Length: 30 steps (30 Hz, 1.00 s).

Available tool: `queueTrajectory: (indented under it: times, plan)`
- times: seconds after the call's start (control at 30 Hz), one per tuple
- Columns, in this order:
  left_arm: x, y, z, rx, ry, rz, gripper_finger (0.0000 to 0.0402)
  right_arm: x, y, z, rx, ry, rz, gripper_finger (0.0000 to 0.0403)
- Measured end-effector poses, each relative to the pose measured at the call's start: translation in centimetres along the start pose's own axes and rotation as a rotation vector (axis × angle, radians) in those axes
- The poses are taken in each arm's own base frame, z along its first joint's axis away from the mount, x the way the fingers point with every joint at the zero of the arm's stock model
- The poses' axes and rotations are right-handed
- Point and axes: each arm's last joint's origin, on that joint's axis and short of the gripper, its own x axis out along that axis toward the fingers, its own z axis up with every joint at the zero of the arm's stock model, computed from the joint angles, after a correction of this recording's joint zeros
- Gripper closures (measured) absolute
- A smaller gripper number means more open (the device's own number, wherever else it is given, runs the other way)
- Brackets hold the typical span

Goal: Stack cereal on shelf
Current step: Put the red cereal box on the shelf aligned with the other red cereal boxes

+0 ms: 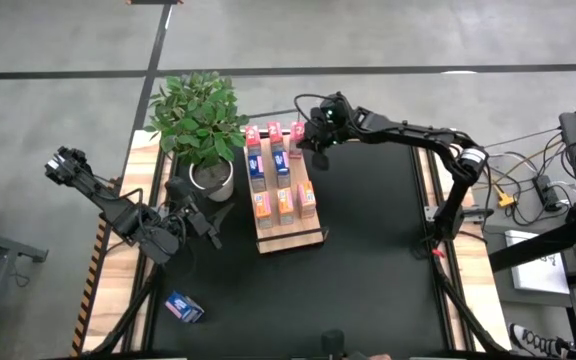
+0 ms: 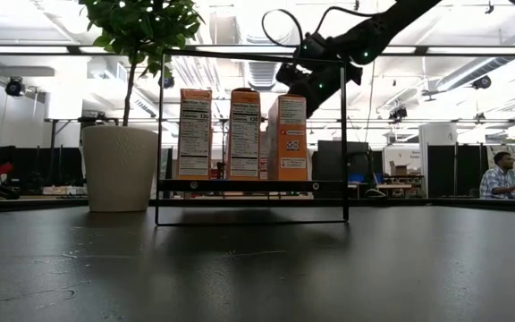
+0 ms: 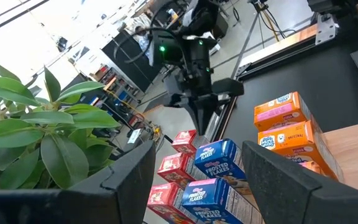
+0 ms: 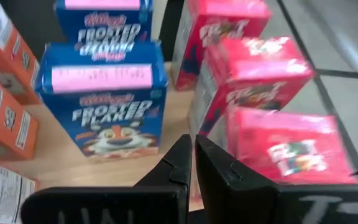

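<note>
The light-wood shelf lies on the black table with cereal boxes standing on it: pink-red ones at the far end, blue ones in the middle and orange ones at the near end. One more blue box lies on the table at the near left. My right gripper is shut, pointing down over the shelf's far right, between a blue box and the pink-red boxes. My left gripper is open and empty, left of the shelf. My right gripper's shut fingers point down close beside the pink-red box at the shelf's far right. I cannot tell whether they touch it. Nothing is held between them.
A potted plant in a white pot stands just left of the shelf's far end, its leaves close to my left arm. The shelf's black wire frame rises around the boxes. A person sits far off in the room.
</note>
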Motion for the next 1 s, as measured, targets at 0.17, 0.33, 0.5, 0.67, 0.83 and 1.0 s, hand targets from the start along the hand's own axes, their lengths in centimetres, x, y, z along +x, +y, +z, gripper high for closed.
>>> queueTrajectory:
  times: [0.17, 0.33, 0.5, 0.67, 0.83, 1.0]
  plan:
    - [0.00, 0.00, 0.00, 0.000, 0.000, 0.000, 0.0179, 0.40, 0.10, -0.47, 0.002, 0.014, 0.003, 0.0390]
    - [0.04, 0.02, -0.01, 0.000, 0.001, 0.002, 0.0179, 0.36, -0.07, -0.59, -0.002, 0.034, -0.033, 0.0390]
    - [0.04, 0.01, -0.01, 0.000, 0.001, 0.001, 0.0179, 0.35, -0.17, -0.74, -0.019, 0.066, -0.072, 0.0390]
    - [0.04, 0.01, -0.01, 0.000, 0.001, 0.001, 0.0179, 0.29, -0.21, -0.99, -0.027, 0.103, -0.094, 0.0390]
    - [0.04, 0.01, -0.01, 0.000, 0.001, 0.001, 0.0179, 0.28, -0.17, -1.13, -0.027, 0.119, -0.095, 0.0390]
    - [0.04, 0.01, -0.01, 0.000, 0.001, 0.001, 0.0179, 0.26, -0.22, -1.16, -0.035, 0.130, -0.113, 0.0390]
